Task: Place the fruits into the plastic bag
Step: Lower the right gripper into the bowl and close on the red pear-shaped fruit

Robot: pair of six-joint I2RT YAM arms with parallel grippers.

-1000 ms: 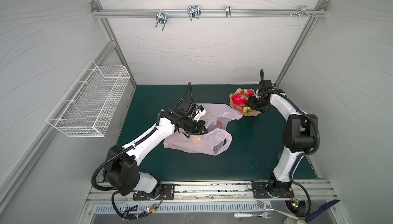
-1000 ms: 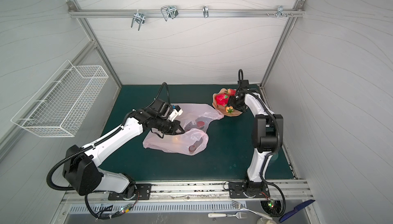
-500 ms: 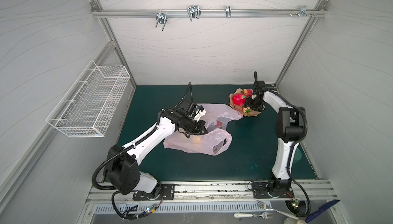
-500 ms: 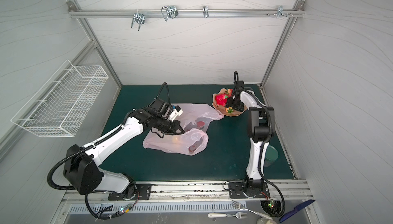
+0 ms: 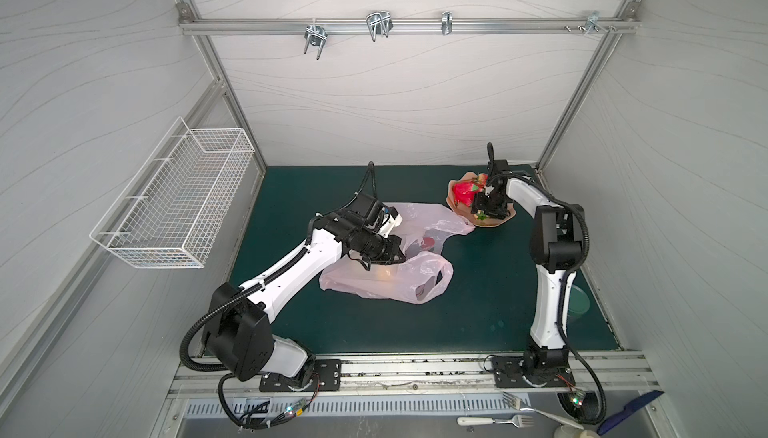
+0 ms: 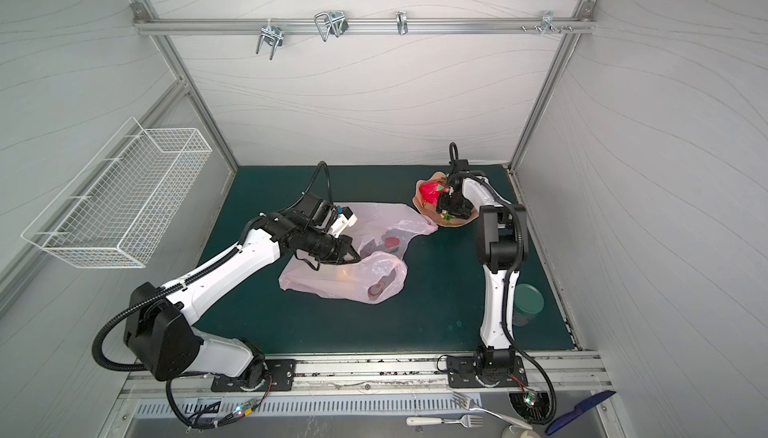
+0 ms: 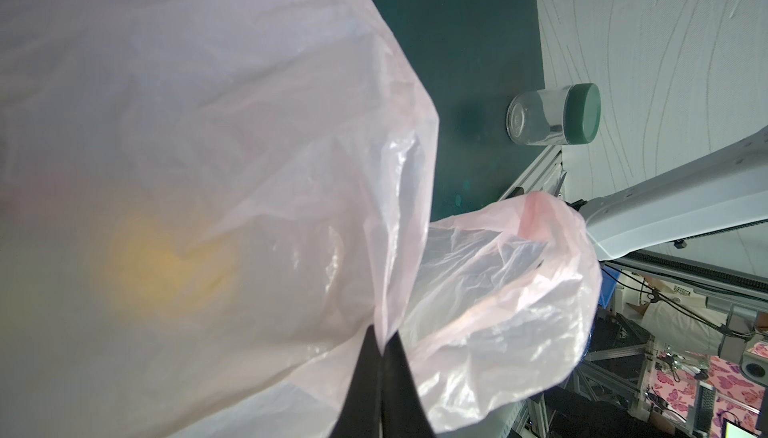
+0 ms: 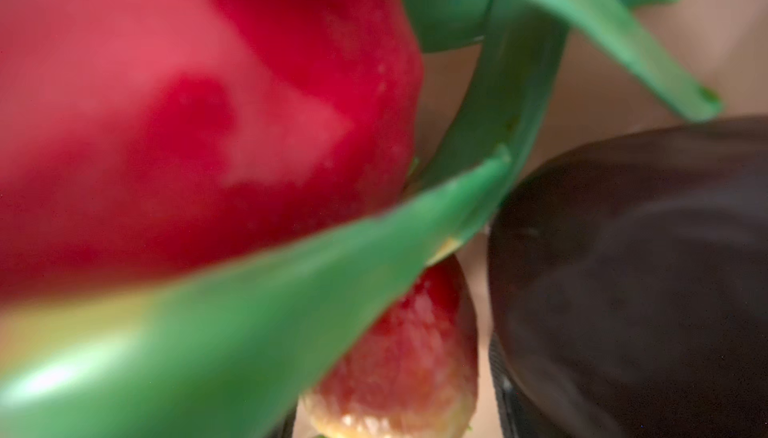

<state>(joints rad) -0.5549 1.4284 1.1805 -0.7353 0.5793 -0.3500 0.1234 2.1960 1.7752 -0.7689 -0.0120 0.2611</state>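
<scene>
The pale pink plastic bag (image 5: 386,282) (image 6: 332,282) lies crumpled mid-mat. My left gripper (image 5: 401,258) (image 7: 382,340) is shut on a fold of the bag's rim and holds it up. Through the film I see a yellow lemon (image 7: 166,261) and red fruits (image 5: 428,242) (image 6: 376,289). At the back right, on the peach plate (image 5: 453,203), lies the dragon fruit (image 5: 463,193) (image 8: 208,103). My right gripper (image 5: 482,209) (image 8: 392,415) is down on the plate beside it, open, its jaws either side of a strawberry (image 8: 399,365). A dark round fruit (image 8: 644,269) lies alongside.
A clear jar with a green lid (image 5: 577,301) (image 7: 557,114) lies on the mat near the right wall. A white wire basket (image 5: 178,203) hangs on the left wall. Forks (image 5: 494,419) lie below the front rail.
The right arm's elbow has swung inward while its gripper stayed over the plate, jaws narrowing slightly around the strawberry. The left arm and the bag have not moved.
</scene>
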